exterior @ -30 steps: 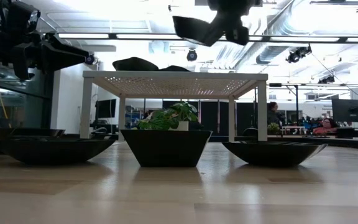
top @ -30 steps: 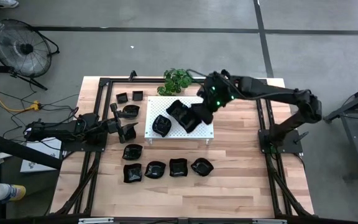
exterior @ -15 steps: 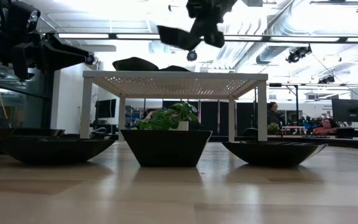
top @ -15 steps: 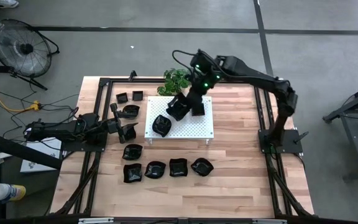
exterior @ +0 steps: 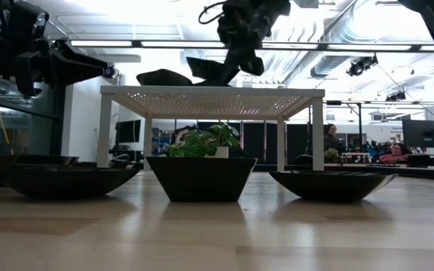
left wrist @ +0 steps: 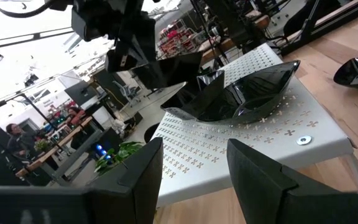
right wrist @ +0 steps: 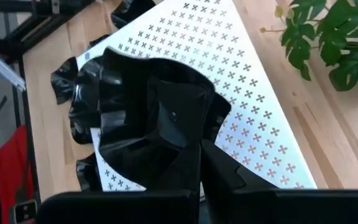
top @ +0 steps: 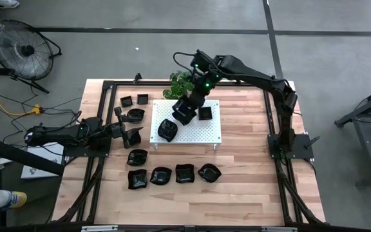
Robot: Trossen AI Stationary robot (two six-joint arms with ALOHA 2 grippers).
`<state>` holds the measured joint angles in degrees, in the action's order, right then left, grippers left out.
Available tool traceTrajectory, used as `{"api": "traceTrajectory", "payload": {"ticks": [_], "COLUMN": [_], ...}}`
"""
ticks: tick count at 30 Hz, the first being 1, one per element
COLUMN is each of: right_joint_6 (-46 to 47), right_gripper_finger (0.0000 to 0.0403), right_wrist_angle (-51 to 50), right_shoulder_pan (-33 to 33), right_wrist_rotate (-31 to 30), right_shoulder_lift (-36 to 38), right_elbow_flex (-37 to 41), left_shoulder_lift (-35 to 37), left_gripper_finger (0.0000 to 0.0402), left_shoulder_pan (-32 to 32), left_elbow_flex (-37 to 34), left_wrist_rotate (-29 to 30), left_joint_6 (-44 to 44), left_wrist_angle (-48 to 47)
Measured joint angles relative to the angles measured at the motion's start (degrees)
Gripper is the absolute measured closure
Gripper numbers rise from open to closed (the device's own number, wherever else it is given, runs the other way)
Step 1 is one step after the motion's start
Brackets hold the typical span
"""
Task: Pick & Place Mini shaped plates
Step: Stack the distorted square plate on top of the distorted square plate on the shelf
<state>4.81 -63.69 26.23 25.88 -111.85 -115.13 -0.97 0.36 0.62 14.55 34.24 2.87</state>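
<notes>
From above, the right gripper [top: 187, 108] and the dish it carries merge into one dark mass over the white perforated board [top: 201, 132]. The low view separates them: the held plate [exterior: 211, 70] hangs tilted just above the board's top [exterior: 212, 91], apparently not touching it, though the gap is hard to judge. The right wrist view shows the grip best: the fingers [right wrist: 219, 165] are pinched fully together on the rim of a wavy-edged black plate [right wrist: 135, 106], with the board right beneath it.

The right arm reaches from its base across the table, elbow out, wrist angled down beside the potted plant [top: 181, 82]. Just beside its gripper on the board lie another black plate [top: 167, 129] and a small square dish [top: 205, 113].

The left arm lies low along the table edge. Its gripper [top: 129, 134] points toward the board, well apart from the right gripper, jaws spread partway and holding nothing. Its wrist view looks between those fingers [left wrist: 257, 180] at a plate resting on the board [left wrist: 247, 93]. Further plates sit on the table near the left gripper [top: 138, 156].
</notes>
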Motion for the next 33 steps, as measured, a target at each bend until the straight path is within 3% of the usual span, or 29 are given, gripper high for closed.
{"api": "traceTrajectory", "payload": {"ticks": [8, 33], "right_joint_6": [-2.26, 4.11], "right_gripper_finger": [0.0403, 0.0403], "right_wrist_angle": [-0.68, -0.67], "right_shoulder_pan": [-0.98, -1.55], "right_wrist_rotate": [1.27, 1.14], "right_shoulder_lift": [-0.32, -2.79], "right_elbow_flex": [0.0, 0.13], "left_shoulder_lift": [0.0, 0.0], "left_gripper_finger": [0.0227, 0.0227], "left_shoulder_pan": [0.0, 0.0], "left_elbow_flex": [0.0, 0.0], "left_wrist_rotate": [0.03, 0.17], "left_joint_6": [0.0, -0.01], "left_wrist_angle": [0.01, 0.01]}}
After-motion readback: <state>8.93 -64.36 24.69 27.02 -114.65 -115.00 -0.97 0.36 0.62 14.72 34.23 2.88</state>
